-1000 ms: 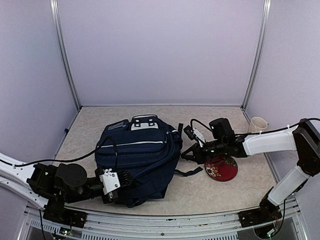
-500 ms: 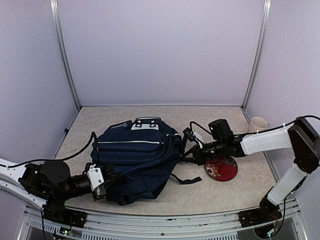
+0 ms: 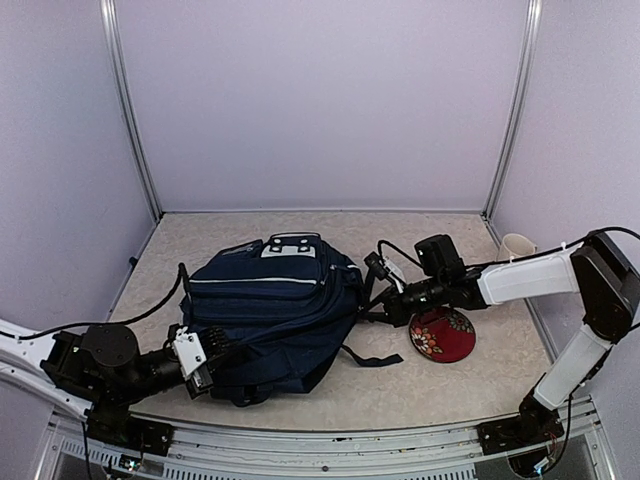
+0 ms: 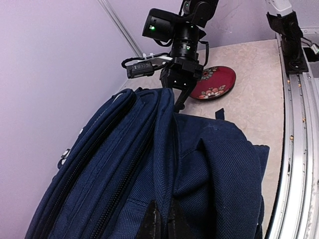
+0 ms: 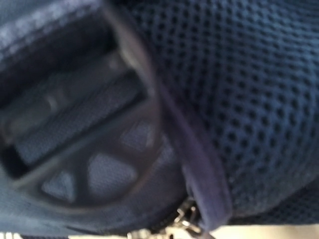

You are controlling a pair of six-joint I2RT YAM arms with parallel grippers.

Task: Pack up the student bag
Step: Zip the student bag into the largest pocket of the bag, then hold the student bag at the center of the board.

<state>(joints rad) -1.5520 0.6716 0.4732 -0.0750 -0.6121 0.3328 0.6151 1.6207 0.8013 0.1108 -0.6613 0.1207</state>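
Top external view shows the bag (image 3: 275, 310) lying on its back left of centre on the table (image 3: 430, 390), both arms pinching it from opposite sides. The left gripper (image 3: 205, 355) is clamped on navy fabric at the near left corner; its wrist view shows the fingers (image 4: 160, 219) together on a fold. The right gripper (image 3: 385, 300) is closed on the bag's right edge beside a strap buckle, just left of the plate (image 3: 443, 335), though which part it pinches is hidden. A mug (image 3: 515, 248) stands well apart at the right wall. This looks like positioning: the zips seem closed, nothing packed yet. Next, both grippers likely open and let go of the bag.
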